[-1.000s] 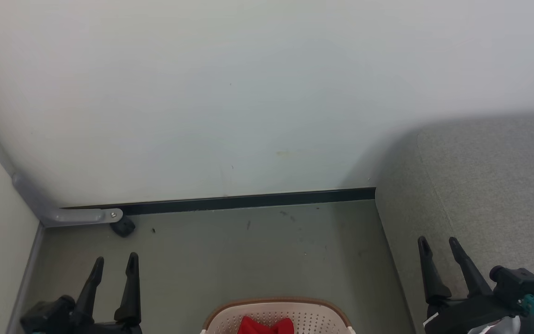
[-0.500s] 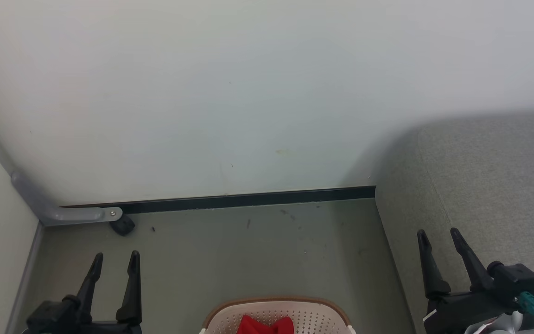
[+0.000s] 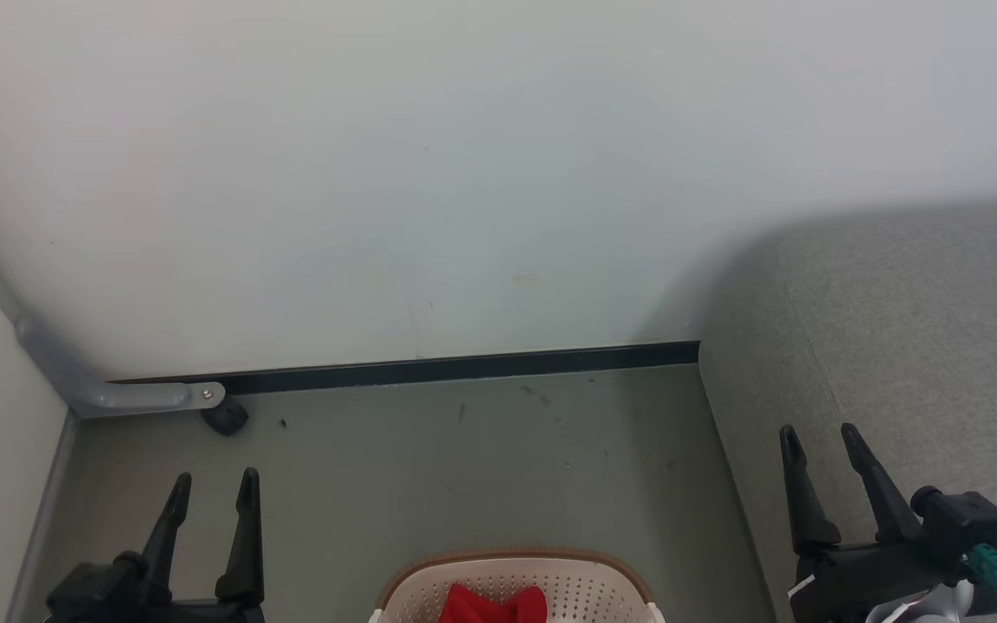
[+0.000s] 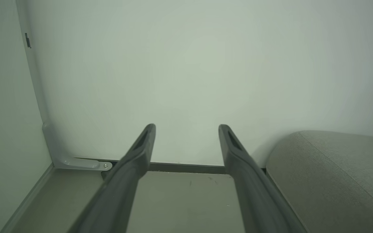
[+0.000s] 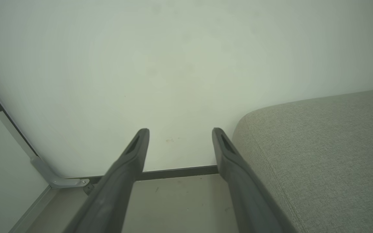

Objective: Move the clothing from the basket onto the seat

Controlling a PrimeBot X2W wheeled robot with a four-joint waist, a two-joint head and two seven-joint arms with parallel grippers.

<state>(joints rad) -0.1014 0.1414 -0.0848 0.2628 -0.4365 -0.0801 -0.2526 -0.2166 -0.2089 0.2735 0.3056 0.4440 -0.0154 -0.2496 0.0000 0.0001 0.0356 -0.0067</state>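
Note:
At the bottom middle of the head view stands the cream basket [image 3: 589, 593] with a brown rim, and red clothing [image 3: 492, 606] lies inside it. The grey seat [image 3: 914, 337] fills the right side; it also appears at the right of the left wrist view as the seat [image 4: 338, 178] and in the right wrist view as the seat [image 5: 319, 155]. My left gripper [image 3: 213, 481] is open at the lower left, over the floor and left of the basket. My right gripper [image 3: 819, 435] is open at the lower right, in front of the seat. Nothing sits between either pair of fingers.
A pale wall with a dark baseboard [image 3: 464, 370] closes off the space ahead. A grey metal bracket [image 3: 118, 394] and a small dark caster [image 3: 226, 418] sit in the left corner. Grey-green floor [image 3: 464, 467] lies between the basket and the wall.
The right gripper has risen slightly in the head view. The whole head view has shifted a little, so the camera has moved. Both grippers stay open.

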